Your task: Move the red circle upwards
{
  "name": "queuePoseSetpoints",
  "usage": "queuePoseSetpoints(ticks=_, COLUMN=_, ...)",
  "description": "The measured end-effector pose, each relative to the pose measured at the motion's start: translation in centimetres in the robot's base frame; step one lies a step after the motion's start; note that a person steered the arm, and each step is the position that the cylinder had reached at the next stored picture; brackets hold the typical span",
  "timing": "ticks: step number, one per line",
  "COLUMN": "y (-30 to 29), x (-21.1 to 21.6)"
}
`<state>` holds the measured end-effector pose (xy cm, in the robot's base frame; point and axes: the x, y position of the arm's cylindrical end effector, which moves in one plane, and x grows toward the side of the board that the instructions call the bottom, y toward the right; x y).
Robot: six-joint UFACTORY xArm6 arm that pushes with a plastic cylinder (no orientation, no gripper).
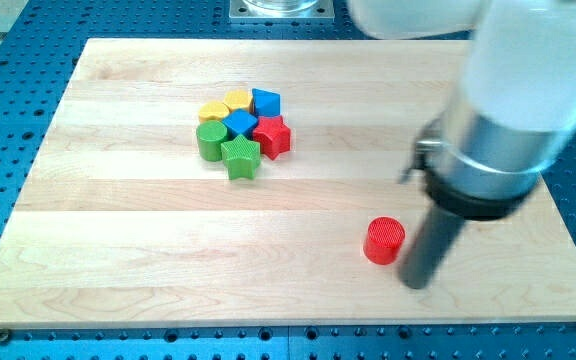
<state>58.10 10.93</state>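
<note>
1. My tip [417, 283], a bare dark rod holding nothing, rests on the wooden board [118, 260] just beside the red circle block [384, 241], at its 4 o'clock.
2. The red circle block sits alone at lower right.
3. Well apart at its 10 o'clock cluster a red star block [273, 136], green star block [240, 157], green round block [209, 141], two blue blocks [265, 102] and two yellow blocks [214, 110].

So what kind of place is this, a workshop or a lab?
Probably a robotics lab bench: a wooden board sits on a blue perforated mounting plate, with coloured test blocks and my tip just right of the red circle.
</note>
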Motion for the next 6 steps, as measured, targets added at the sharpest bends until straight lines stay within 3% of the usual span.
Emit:
queuePoseSetpoints(ticks=1, y=-5.4, x=-5.2)
queuePoseSetpoints(ticks=3, y=-5.7, x=-12.1)
queuePoseSetpoints(ticks=5, y=0.0, x=-15.1)
queuePoseSetpoints(ticks=6, y=-7.7, x=-17.5)
